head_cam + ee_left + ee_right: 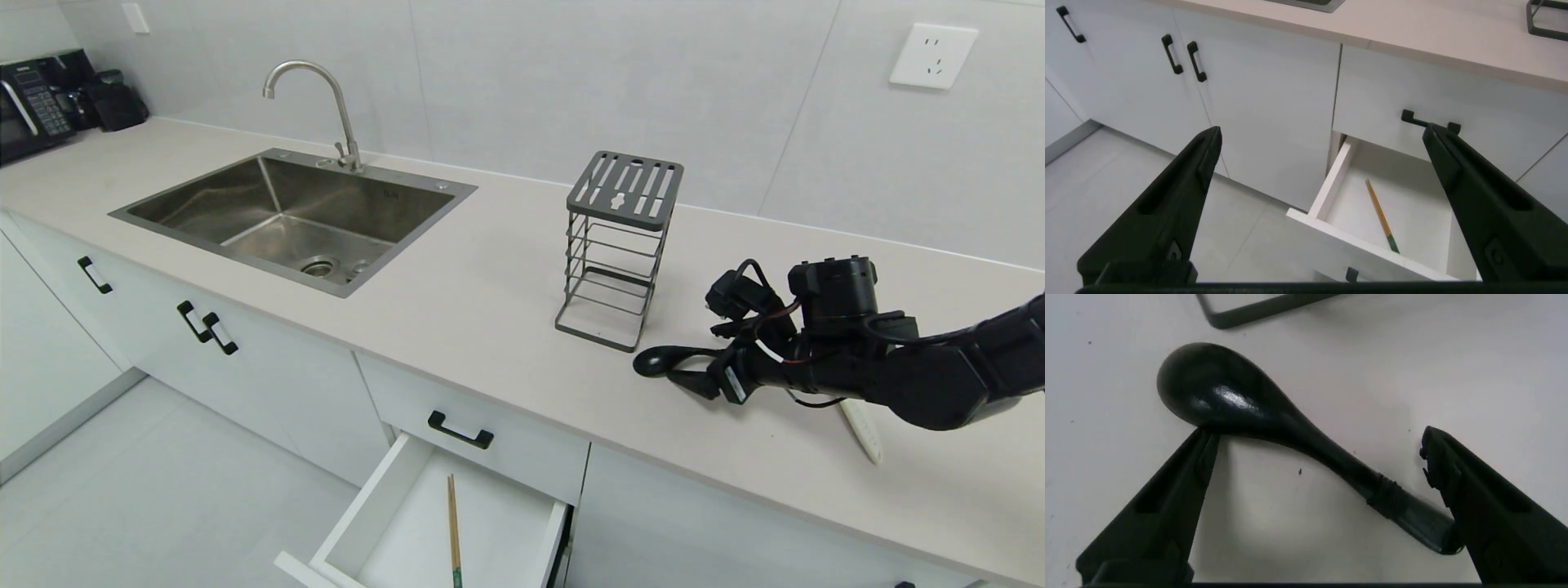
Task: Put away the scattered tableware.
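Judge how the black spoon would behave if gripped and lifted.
The black spoon looks rigid, so it probably won't flex. Its glossy, rounded bowl may slip if the open jaws of the right gripper pinch there. Held by the thin handle, it would likely droop bowl-down.

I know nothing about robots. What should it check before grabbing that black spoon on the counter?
1. Right gripper open: ok.
2. Spoon lies between its fingers: ok, the neck runs through the gap.
3. Fingers low enough to close on the spoon: cannot tell.
4. Rack stands clear of the gripper: ok.
5. Drawer open to receive the spoon: ok.
6. Free room in the drawer beside the chopsticks: ok.
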